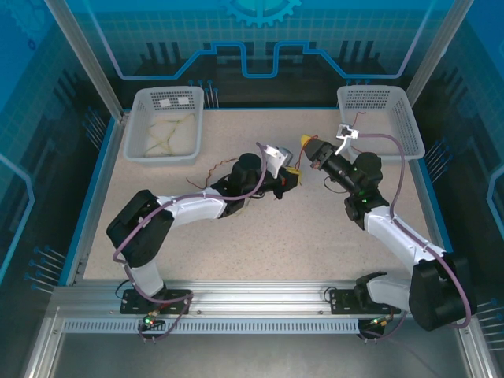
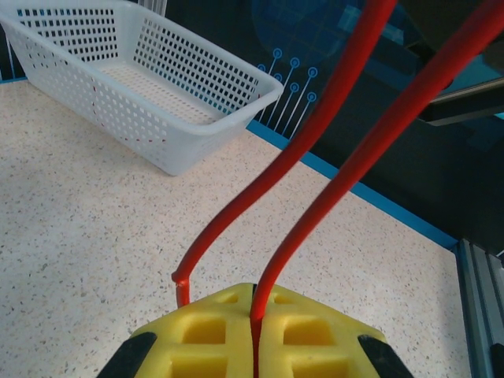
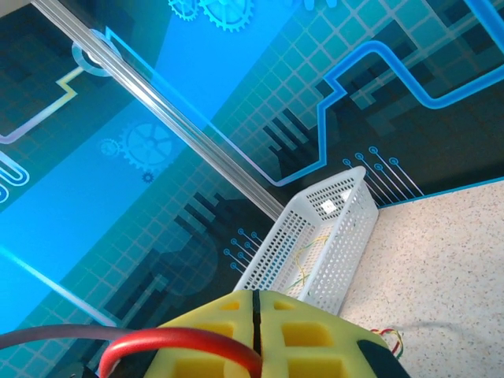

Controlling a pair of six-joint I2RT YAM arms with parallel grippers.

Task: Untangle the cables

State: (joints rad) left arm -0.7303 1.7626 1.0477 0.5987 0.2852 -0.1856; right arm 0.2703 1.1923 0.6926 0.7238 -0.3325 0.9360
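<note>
Cables (image 2: 307, 142) thin, red, curved, gripped by left claw (image 2: 253, 339), seemingly right claw (image 3: 253, 331)

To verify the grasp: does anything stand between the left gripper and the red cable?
Nothing visible does. The left gripper is shut directly on the red cable, which enters the seam between its yellow pads.

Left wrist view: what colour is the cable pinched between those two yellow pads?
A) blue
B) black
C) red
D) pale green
C: a red cable comes up out of the seam between the yellow pads of the left gripper, which are pressed together on it.
</note>
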